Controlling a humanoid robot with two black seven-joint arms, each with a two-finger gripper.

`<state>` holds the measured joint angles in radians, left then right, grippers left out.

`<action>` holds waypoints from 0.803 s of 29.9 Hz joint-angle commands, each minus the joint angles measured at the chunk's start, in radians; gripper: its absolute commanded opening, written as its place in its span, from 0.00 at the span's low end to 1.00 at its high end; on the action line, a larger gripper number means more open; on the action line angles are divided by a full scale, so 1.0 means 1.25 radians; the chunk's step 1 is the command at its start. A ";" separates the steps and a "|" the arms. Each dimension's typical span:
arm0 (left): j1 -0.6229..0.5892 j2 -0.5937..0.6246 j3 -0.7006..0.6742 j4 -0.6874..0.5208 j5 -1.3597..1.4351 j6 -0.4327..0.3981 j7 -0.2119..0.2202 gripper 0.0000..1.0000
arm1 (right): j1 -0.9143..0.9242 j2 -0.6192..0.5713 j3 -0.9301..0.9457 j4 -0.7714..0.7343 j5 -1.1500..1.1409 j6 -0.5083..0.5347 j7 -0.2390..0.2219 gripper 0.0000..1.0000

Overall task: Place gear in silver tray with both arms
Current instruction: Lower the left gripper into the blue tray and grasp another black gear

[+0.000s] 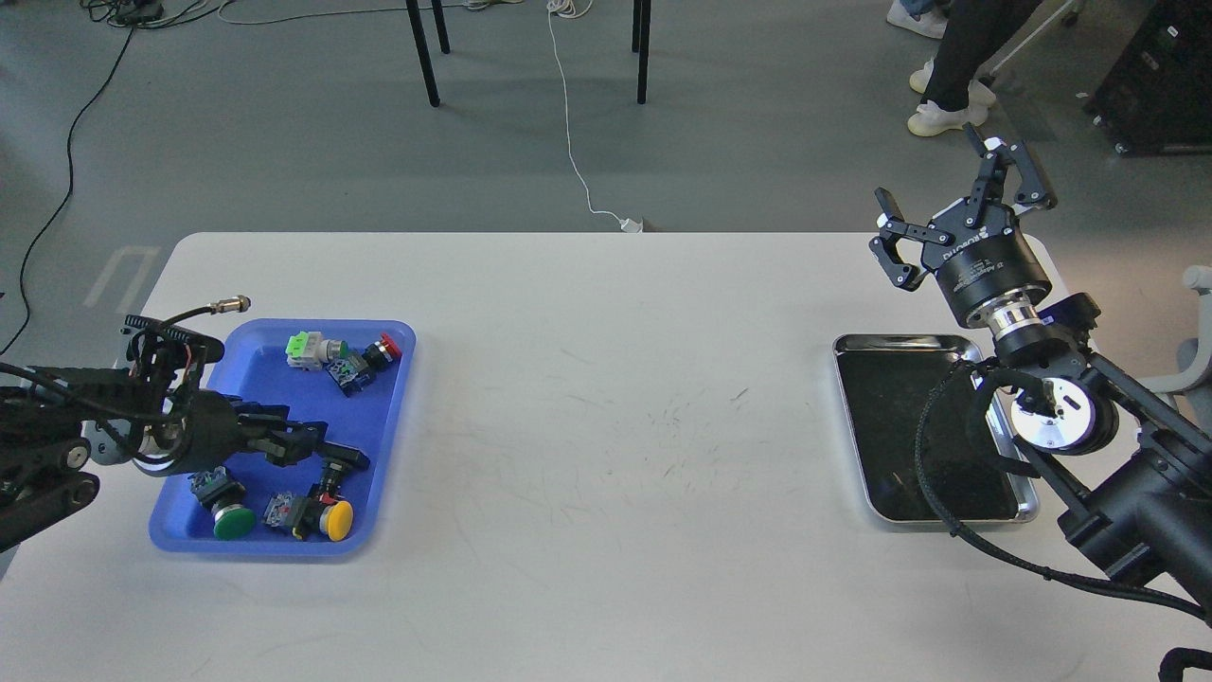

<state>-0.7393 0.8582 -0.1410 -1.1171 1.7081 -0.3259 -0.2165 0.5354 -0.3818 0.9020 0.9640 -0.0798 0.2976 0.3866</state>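
The silver tray (891, 428) lies at the right of the white table with nothing in it; my right arm's cable crosses its right side. My right gripper (954, 206) is open and empty, raised beyond the tray's far edge. My left gripper (312, 445) reaches low into the blue plastic tray (390, 417) at the left. Its fingers (320, 438) are slightly apart and point right, just short of a black part (345, 458). I see nothing held between them. I cannot make out a gear among the parts.
The blue tray holds push-buttons: green (232, 520), yellow (335, 517), red (386, 348) and a green-and-white one (305, 348). The white table (606, 426) spans between the two trays. Chair legs, cables and a person's feet are on the floor beyond.
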 commanded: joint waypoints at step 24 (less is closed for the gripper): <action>0.004 -0.013 0.004 0.027 0.002 -0.044 -0.008 0.23 | -0.002 -0.003 0.015 -0.002 0.000 -0.002 0.000 0.99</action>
<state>-0.7385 0.8422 -0.1381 -1.0823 1.7106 -0.3777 -0.2267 0.5323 -0.3851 0.9196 0.9621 -0.0798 0.2953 0.3866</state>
